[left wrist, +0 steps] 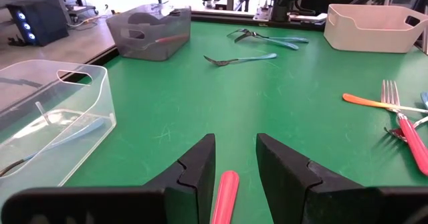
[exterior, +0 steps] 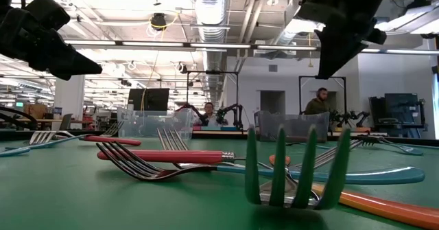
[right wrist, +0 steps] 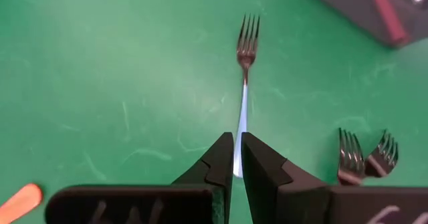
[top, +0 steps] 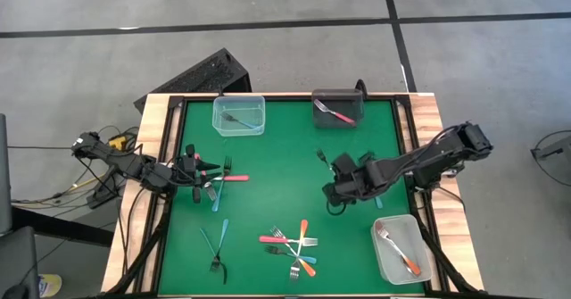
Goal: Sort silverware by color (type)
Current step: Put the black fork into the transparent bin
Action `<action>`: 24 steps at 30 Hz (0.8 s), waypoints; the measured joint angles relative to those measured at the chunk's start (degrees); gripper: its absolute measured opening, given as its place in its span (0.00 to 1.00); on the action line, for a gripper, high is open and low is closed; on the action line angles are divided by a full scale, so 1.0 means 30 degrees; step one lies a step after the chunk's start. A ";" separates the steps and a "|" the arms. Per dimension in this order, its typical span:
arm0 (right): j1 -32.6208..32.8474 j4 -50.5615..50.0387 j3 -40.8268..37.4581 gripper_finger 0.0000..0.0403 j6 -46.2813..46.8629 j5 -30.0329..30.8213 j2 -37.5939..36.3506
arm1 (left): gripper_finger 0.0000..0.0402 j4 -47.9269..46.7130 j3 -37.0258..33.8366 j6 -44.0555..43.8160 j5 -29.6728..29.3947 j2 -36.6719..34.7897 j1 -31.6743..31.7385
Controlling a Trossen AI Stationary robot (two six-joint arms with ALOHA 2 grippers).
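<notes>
1. High view: the left gripper (top: 198,167) sits over the left side of the green mat (top: 285,156), the right gripper (top: 332,170) right of centre.
2. Left gripper: its two fingers (left wrist: 194,174) stand partly apart with nothing between them; a red-handled fork (left wrist: 225,196) lies on the mat below.
3. Ahead of this gripper lie a blue-handled fork (left wrist: 242,59) and, farther off, a dark tub (left wrist: 148,31) holding a red fork. Beside the gripper stands a clear tub (left wrist: 50,117) holding a blue fork.
4. Off to the gripper's other side lie an orange-handled fork (left wrist: 374,103) and another red fork (left wrist: 401,127), near each other; beyond them is a white tub (left wrist: 374,27).
5. Right gripper (right wrist: 239,158): fingers nearly together, above the handle end of a light-blue fork (right wrist: 244,97), whose tines point straight away from the gripper and which lies along the mat.
6. Beside this gripper, two more fork heads (right wrist: 364,154) lie close together.
7. Between the grippers and toward the mat's front edge lies a cluster of forks (top: 293,247), red, orange and blue handles crossing.
8. Near the left gripper a pair of blue forks (top: 216,244) lies apart from that cluster.
</notes>
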 joint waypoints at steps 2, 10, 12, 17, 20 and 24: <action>0.0211 0.0328 0.0007 0.14 0.0039 0.0814 0.0077 | 0.24 0.0000 0.0000 0.0000 -0.0004 0.0000 0.0001; -0.0519 0.4381 0.0005 0.14 -0.3675 0.1973 0.1874 | 0.24 -0.0007 0.0000 0.0000 -0.0007 0.0007 -0.0006; -0.0852 0.5925 0.0005 0.14 -0.5391 0.1755 0.2574 | 0.24 0.0000 0.0000 0.0000 0.0000 0.0036 -0.0006; -0.1770 0.7565 0.1072 0.14 -0.9192 -0.1587 0.3374 | 0.24 0.0000 0.0000 0.0000 0.0000 0.0036 -0.0006; -0.2083 0.7002 0.1826 0.14 -0.9558 -0.1882 0.3352 | 0.24 0.0000 0.0000 0.0000 0.0000 0.0036 -0.0006; -0.2294 0.6541 0.2271 0.14 -0.9807 -0.1601 0.2690 | 0.24 -0.0006 0.0000 0.0000 -0.0001 0.0036 0.0000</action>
